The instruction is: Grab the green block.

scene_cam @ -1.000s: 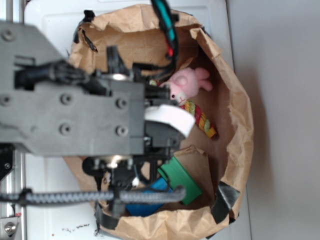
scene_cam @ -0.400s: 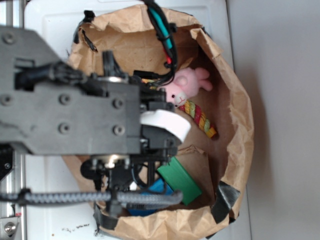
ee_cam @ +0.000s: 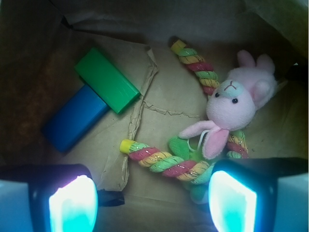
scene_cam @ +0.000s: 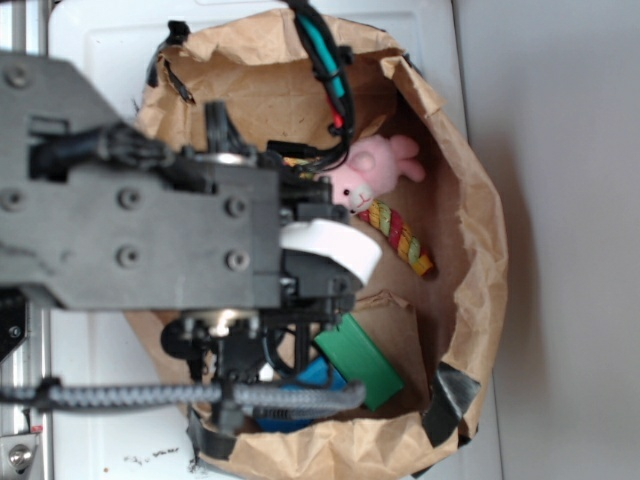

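The end effector (ee_cam: 152, 203) hangs wide open and empty above the rope toy (ee_cam: 166, 162). The green block (ee_cam: 106, 79) lies well apart, touching the blue block (ee_cam: 75, 118). Closing here would likely catch rope or the pink bunny (ee_cam: 234, 108).

Glossy green block (ee_cam: 106, 79) lies on crinkled brown paper bag (ee_cam: 159, 121).

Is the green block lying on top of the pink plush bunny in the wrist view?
No, the green block lies against the blue block, well apart from the pink plush bunny.
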